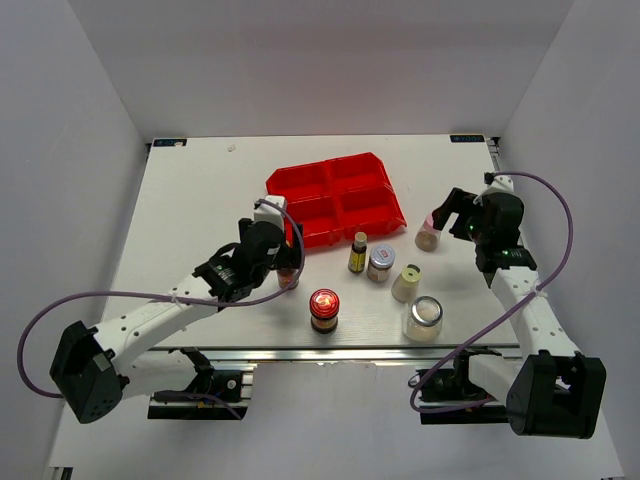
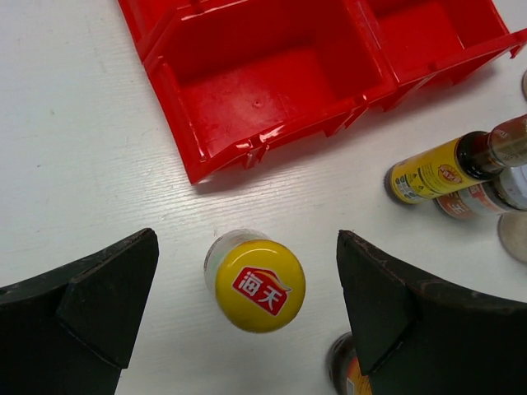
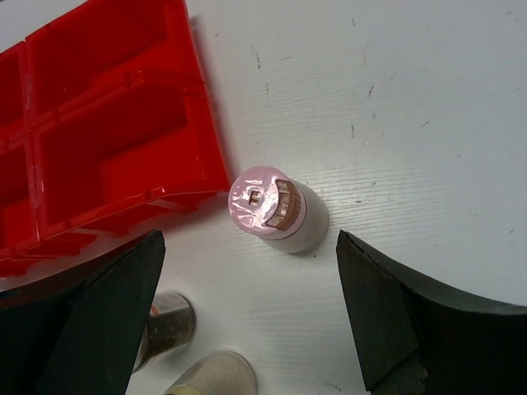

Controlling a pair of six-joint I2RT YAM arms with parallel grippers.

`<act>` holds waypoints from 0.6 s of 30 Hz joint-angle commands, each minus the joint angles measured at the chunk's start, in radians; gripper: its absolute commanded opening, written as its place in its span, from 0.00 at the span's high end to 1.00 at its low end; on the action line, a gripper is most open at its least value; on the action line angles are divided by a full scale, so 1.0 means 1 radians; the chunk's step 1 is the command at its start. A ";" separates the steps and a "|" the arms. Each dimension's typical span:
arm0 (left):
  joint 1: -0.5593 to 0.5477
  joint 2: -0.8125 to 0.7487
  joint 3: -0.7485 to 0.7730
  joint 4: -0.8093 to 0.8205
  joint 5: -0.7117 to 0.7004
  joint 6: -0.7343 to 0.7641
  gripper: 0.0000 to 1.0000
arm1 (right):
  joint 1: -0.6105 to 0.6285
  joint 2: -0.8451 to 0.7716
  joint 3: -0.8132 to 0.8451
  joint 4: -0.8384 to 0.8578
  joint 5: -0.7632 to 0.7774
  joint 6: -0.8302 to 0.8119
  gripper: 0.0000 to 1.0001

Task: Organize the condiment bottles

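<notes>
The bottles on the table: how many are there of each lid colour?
Yellow-capped sauce bottle: 1
Cream-capped sauce bottle: 1
Silver-lidded jars: 2
Red-lidded jar: 1
Cream-capped shaker: 1
Pink-capped shaker: 1
Total: 7

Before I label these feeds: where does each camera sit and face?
Top external: overhead from the near side, facing down at the table; left arm, right arm show.
Left wrist: faces down past the left end effector at the yellow-capped bottle.
Right wrist: down past the right end effector at the pink-capped shaker.
Shared: red tray.
</notes>
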 commanded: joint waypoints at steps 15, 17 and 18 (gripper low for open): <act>-0.042 0.063 -0.064 0.213 -0.059 0.043 0.38 | -0.002 -0.069 0.019 0.020 0.004 -0.026 0.11; -0.045 0.067 -0.061 0.205 -0.052 0.043 0.45 | -0.002 -0.072 0.019 0.016 0.014 -0.027 0.11; -0.050 0.069 -0.053 0.199 -0.057 0.042 0.54 | -0.002 -0.070 0.019 0.014 0.022 -0.026 0.11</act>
